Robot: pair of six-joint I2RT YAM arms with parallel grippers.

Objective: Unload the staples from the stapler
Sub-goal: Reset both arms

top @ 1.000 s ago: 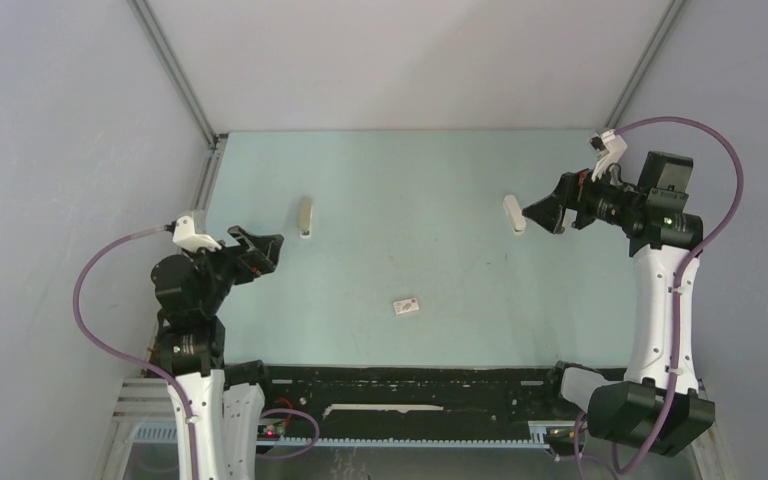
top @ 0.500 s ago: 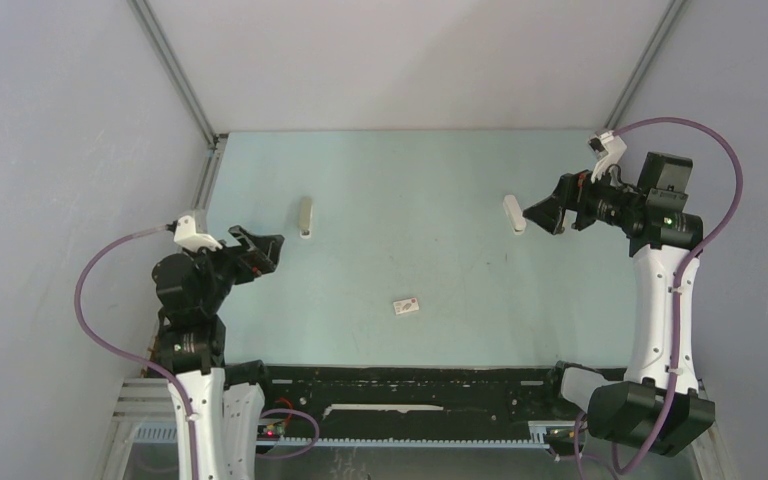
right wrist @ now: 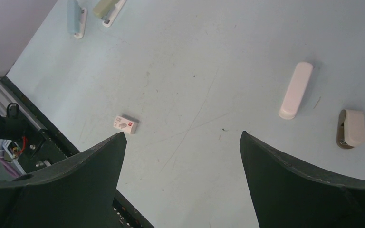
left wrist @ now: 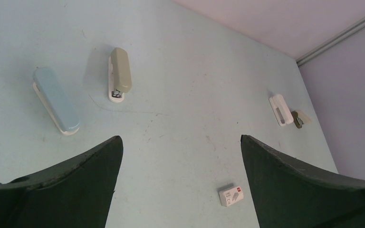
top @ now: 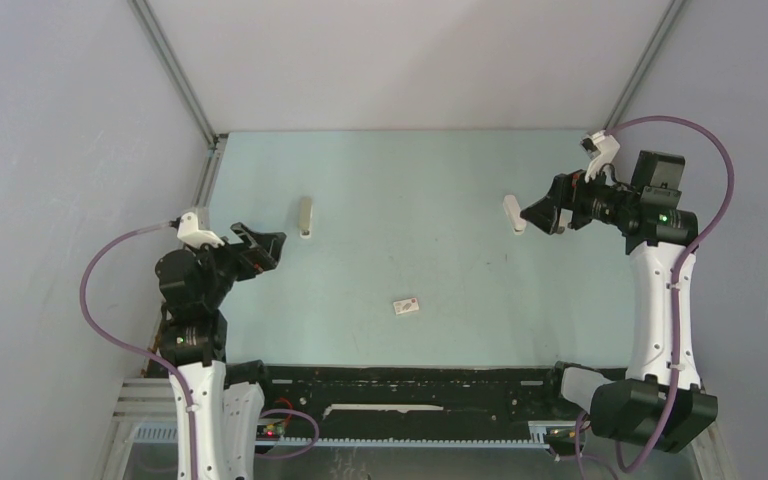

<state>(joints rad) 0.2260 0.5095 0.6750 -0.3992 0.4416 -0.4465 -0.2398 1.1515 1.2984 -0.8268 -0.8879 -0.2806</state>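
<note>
No staples show in any view. Several staplers lie shut on the pale green table. An olive stapler (top: 305,217) (left wrist: 120,80) (right wrist: 108,9) and a light blue stapler (left wrist: 56,99) (right wrist: 72,16) lie at the left. A white stapler (top: 513,213) (left wrist: 278,109) (right wrist: 296,89) and a short beige stapler (left wrist: 300,118) (right wrist: 351,128) lie at the right. My left gripper (top: 260,250) (left wrist: 180,137) is open and empty, held above the table near the left edge. My right gripper (top: 540,216) (right wrist: 183,133) is open and empty, just right of the white stapler.
A small white rectangular box (top: 407,306) (left wrist: 231,195) (right wrist: 125,124) with a red mark lies near the table's front middle. A black rail (top: 410,385) runs along the near edge. Grey walls close in the left, right and far sides.
Both arms have shifted only slightly; the right gripper has moved a little down. Both grippers stay open. Nothing on the table has moved.
</note>
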